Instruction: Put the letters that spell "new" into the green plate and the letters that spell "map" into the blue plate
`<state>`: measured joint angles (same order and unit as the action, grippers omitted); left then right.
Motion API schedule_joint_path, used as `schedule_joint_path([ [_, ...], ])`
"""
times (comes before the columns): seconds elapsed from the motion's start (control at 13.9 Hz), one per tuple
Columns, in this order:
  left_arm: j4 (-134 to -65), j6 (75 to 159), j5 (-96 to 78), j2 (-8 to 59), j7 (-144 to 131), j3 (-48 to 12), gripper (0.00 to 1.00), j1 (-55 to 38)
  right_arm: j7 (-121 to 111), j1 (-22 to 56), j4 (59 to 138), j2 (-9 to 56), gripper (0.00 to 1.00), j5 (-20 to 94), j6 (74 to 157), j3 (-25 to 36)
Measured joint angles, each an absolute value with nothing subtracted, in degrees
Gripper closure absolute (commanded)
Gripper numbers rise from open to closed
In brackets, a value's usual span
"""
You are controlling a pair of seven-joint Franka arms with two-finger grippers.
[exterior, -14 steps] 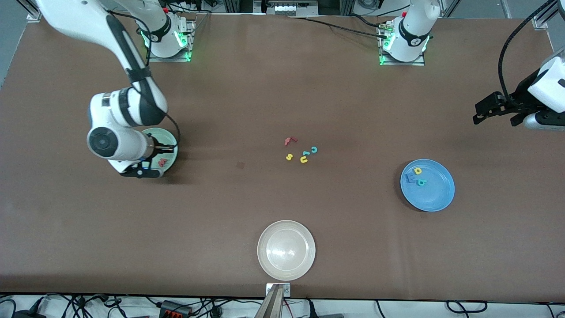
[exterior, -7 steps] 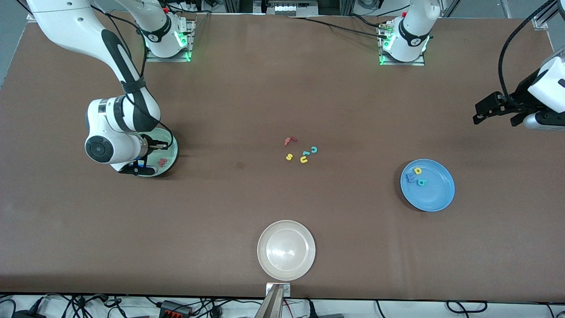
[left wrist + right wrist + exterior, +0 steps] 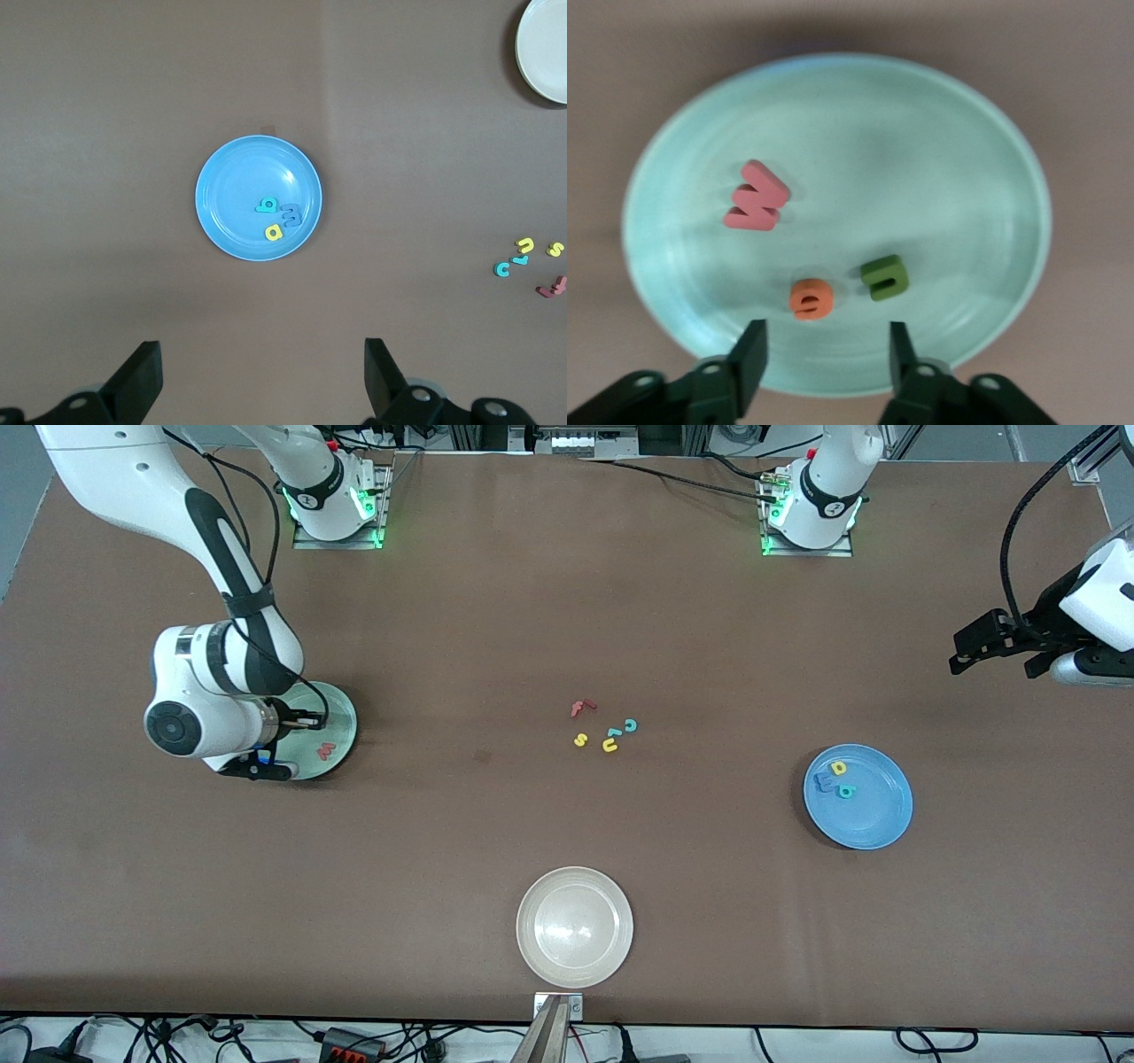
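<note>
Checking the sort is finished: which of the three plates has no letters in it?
The cream-white plate, nearest the front camera, holds nothing. The green plate holds three letters and the blue plate holds three.

Brown desk (image 3: 567,602) w/ three plates sitting on it. Green plate (image 3: 344,717) is toward the right arm's end, blue plate (image 3: 873,815) toward the left arm's end, both abt mid-depth. Cream-white plate (image 3: 575,927) is nearest the front cam, roughly centred btwn them. In the middle of the desk there's a loose little bunch of foam letters lying straight on the surface: red f (image 3: 581,708), yellow s (image 3: 580,740), yellow u (image 3: 609,746), teal c (image 3: 630,725), plus one more small teal bit (image 3: 613,733) just beside the u. All well apart from the plates.
</note>
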<state>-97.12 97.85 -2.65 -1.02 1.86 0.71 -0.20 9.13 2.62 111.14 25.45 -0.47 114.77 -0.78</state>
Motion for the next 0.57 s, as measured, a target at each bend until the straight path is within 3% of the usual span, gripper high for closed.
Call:
schedule_joint_path([
  [0.57, -97.11, 97.84, -2.65, -1.01, 1.86, 0.72, 0.00, -0.18, 8.52, -1.89, 87.47, 19.96, 0.00, -0.47, 99.84, -0.70],
])
